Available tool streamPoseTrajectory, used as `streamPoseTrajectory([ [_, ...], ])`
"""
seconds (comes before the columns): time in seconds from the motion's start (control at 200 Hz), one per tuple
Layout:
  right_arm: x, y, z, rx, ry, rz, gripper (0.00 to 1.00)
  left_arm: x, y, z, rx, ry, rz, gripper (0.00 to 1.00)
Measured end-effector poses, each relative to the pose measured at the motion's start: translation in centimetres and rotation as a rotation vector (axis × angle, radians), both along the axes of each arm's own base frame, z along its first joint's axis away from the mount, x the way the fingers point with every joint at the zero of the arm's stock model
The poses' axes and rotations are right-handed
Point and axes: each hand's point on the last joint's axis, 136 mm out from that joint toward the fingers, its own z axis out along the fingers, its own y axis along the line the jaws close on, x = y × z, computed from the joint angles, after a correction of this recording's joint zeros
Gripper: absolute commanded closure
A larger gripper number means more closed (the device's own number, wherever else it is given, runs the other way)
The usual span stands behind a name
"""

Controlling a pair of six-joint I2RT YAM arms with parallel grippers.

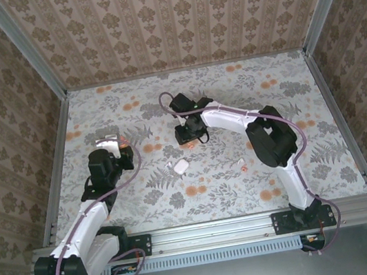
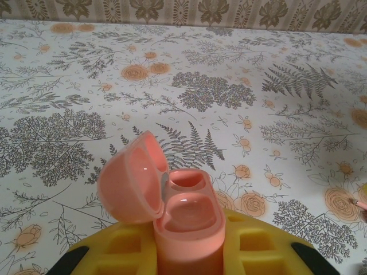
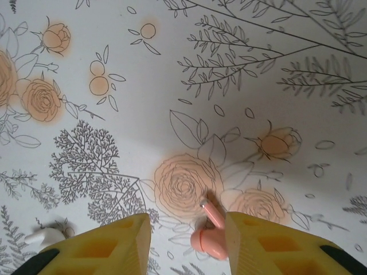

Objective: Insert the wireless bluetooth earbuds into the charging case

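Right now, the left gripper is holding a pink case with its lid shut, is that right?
Not quite. The left gripper does hold the pink case, but its lid is swung open, not shut. The left wrist view shows it.

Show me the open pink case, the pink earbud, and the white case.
Pink case [image 2: 192, 211]: left wrist view, near well.
Pink earbud [image 3: 205, 241]: right wrist view, rounded body.
White case [image 1: 181, 166]: top view, its middle.

A high rear camera overlooks the table [image 1: 302, 91]; both wrist cameras view it close.
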Motion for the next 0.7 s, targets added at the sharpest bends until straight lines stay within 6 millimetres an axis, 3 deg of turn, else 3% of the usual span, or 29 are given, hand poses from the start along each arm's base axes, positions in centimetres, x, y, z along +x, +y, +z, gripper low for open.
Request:
streamPoseTrajectory([
  [0.495, 0.3, 0.0, -3.0, -0.037, 0.068, 0.013, 0.6, 0.1, 0.0, 0.3, -0.001, -0.007, 0.0, 0.82],
  [0.7, 0.4, 0.8, -2.3, -0.003, 0.078, 0.027, 0.61, 0.1, 0.0, 0.3, -0.001, -0.007, 0.0, 0.82],
])
